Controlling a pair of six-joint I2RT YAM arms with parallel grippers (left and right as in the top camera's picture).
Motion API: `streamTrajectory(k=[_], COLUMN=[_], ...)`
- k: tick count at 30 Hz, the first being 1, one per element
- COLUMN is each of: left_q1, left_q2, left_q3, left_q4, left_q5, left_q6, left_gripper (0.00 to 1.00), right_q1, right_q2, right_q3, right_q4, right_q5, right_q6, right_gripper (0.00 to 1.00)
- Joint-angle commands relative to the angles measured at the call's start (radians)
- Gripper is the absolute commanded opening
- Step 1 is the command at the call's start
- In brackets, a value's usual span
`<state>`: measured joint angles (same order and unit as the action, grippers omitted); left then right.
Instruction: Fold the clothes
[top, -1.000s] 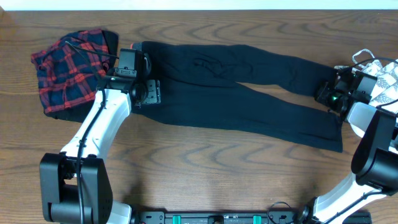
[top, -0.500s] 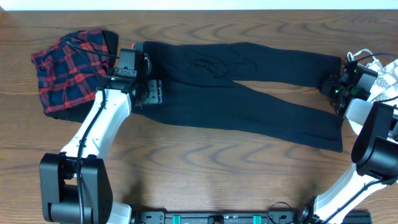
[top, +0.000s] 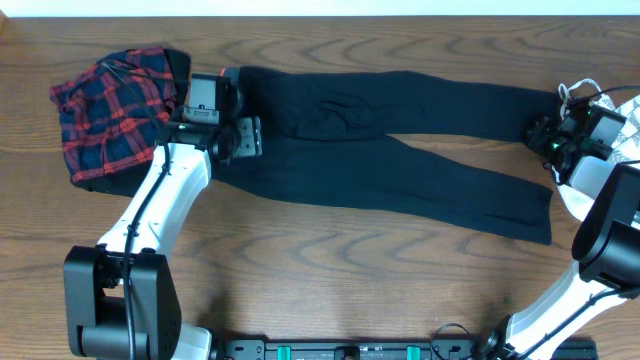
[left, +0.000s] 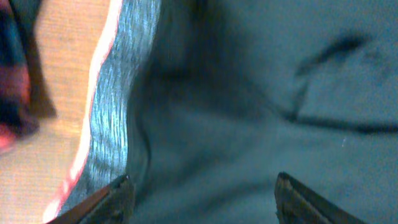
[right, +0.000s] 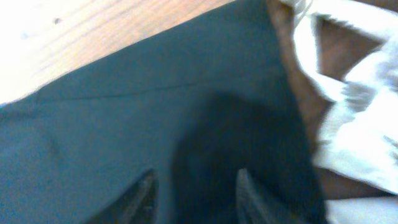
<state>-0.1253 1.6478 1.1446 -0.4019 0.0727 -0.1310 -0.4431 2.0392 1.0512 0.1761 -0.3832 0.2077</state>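
Overhead: leggings (top: 400, 150) lie flat across the table (top: 330, 260), with bare wood along their near edge. A plaid piece (top: 105, 120) crowds the waist end and a white top (top: 625, 130) the cuffs.
Left wrist: left gripper (left: 202, 193) spread, empty, over the waistband (left: 115, 93).
Right wrist: right gripper (right: 194, 193) parted, empty, above a cuff (right: 186, 93) beside the white top.

I hung over a dark brown wooden table (top: 330, 260) with wavy grain. A white strip (top: 320, 7) edged its far side.

Robot lab setup: wood-grain table (top: 330, 270), 2 arms (top: 150, 215) mounted at edge.
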Motion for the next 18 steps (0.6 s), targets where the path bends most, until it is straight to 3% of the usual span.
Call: streamTrajectory(k=[1,6,10,14,18], left_q1=[0.005,0.038,0.099,0.178,0.206], left_q2=[0.006,0.006,0.006,0.008,0.012], left_q3=[-0.002,-0.002,-0.002,0.023,0.159], left_q4=[0.075,0.22,0.272,0.271,0.111], left_q5=[-0.032,-0.032,-0.018,0.171,0.204], left_q6=[-0.002,-0.002,-0.092,-0.111,-0.09], left_gripper=[0.75,0.84,0.92,0.98,0.98], right_q1=[-0.009,-0.01,-0.01,-0.014,-0.02], right_q2=[0.026,-0.069,-0.174,-0.268,-0.358], right_q3=[0.003,0.003,0.003,0.003,0.003], right_q4=[-0.017,-0.076,-0.195,-0.401,-0.586], right_q5=[-0.125,-0.115,-0.028,-0.028,-0.029], right_q6=[-0.003,-0.023,-0.023,-0.022,-0.029], right_gripper=[0.61,0.97,0.99,0.99,0.99])
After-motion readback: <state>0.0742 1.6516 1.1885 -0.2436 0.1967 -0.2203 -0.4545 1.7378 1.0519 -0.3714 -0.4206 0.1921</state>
